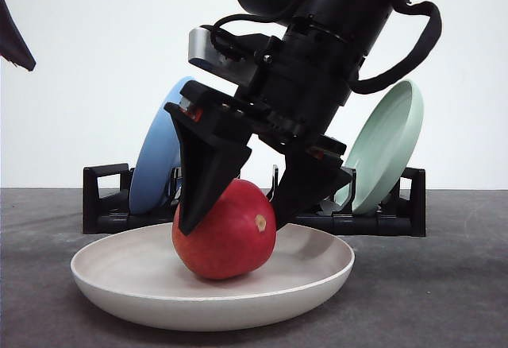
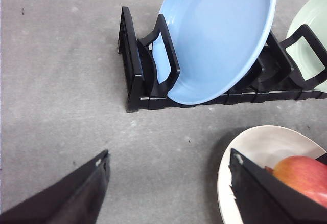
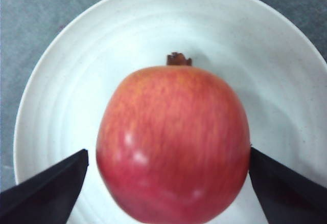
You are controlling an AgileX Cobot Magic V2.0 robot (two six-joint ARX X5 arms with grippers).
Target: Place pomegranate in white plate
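The grey tabletop (image 1: pixel 444 284) carries everything in the scene. Toward its far side stands a black dish rack (image 1: pixel 107 197), low and slotted, running across behind the other things. A blue plate (image 2: pixel 214 40) stands on edge in the rack's left part, leaning, and a pale green plate (image 1: pixel 389 145) stands tilted in its right part.

In front of the rack lies the white plate (image 1: pixel 119 272), flat on the tabletop, wide and shallow with a raised rim. The right arm reaches down over it from above, and its end effector (image 1: pixel 238 213) sits low over the plate's middle.

The pomegranate (image 1: pixel 226 237) rests on the floor of the white plate, near its centre. It is red with orange tinges, and a small tan spot shows on the side facing the front camera; in the right wrist view a dark brown nub sticks out at its far end (image 3: pixel 179 59). The right end effector's two black fingers stand spread on either side of the fruit. One fingertip seems to touch the fruit's side or sit just beside it, while a narrow gap shows at the other, so the grip looks released.

The left end effector (image 2: pixel 168 191) hangs above bare tabletop beside the white plate's rim, its fingers wide apart and grasping nothing.
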